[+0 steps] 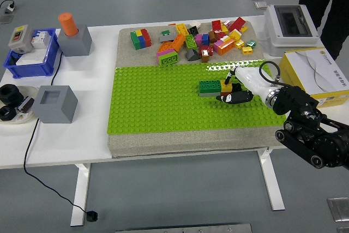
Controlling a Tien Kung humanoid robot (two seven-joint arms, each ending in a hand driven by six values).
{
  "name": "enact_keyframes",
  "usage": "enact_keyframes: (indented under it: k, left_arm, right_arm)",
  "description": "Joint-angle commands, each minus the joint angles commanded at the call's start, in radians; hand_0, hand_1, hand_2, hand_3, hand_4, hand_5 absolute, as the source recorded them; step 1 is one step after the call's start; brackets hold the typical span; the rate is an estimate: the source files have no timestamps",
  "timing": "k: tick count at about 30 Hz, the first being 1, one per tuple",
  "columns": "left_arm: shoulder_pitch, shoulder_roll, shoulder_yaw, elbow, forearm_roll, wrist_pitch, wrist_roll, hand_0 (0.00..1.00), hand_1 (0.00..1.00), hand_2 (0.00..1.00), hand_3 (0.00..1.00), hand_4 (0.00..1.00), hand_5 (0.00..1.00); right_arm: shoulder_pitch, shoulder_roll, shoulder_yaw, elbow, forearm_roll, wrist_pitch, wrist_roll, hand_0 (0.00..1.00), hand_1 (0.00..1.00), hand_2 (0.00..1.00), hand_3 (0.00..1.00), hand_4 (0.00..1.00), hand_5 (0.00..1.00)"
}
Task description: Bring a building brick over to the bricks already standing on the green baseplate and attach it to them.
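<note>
Over the green baseplate [163, 102], the right hand [233, 88] reaches leftward — fingers pinching a yellow brick [226, 87] beside the green brick [209, 86].

You had a green brick [209, 87] beside a yellow one [226, 87] on the green baseplate [158, 107], white worktop [87, 102] beneath.

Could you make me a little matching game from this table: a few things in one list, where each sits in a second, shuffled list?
Things:
1. orange cylinder
2. green brick
3. loose brick pile
4. yellow and white box

Places:
A. on the green baseplate, just left of the right hand
B. at the table's right edge
C. on a grey block at the far left
D. on the sandy mat beyond the baseplate

Pairs: 1-C, 2-A, 3-D, 4-B
</note>
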Motion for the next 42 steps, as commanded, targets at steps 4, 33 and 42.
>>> enact_keyframes:
  k: [4,33,42]
  left_arm:
    - [0.002,-0.001,0.000,0.000,-0.001,0.000,0.001,0.776,0.771,0.713,0.448,0.998,0.821]
    - [0.013,-0.007,-0.005,0.000,0.007,0.000,0.003,0.775,0.771,0.712,0.451,0.998,0.819]
    - [0.008,-0.004,-0.008,0.000,0.013,-0.003,0.000,0.775,0.771,0.712,0.449,0.998,0.819]
  right_arm:
    - [-0.002,-0.013,0.011,0.021,0.013,-0.002,0.000,0.709,0.733,0.823,0.590,0.885,0.573]
    - [-0.172,-0.056,0.227,0.107,0.109,-0.147,0.116,0.640,0.643,0.722,0.646,0.787,0.309]
    - [-0.173,-0.088,0.275,0.060,-0.076,-0.117,0.079,0.656,0.653,0.728,0.650,0.767,0.261]
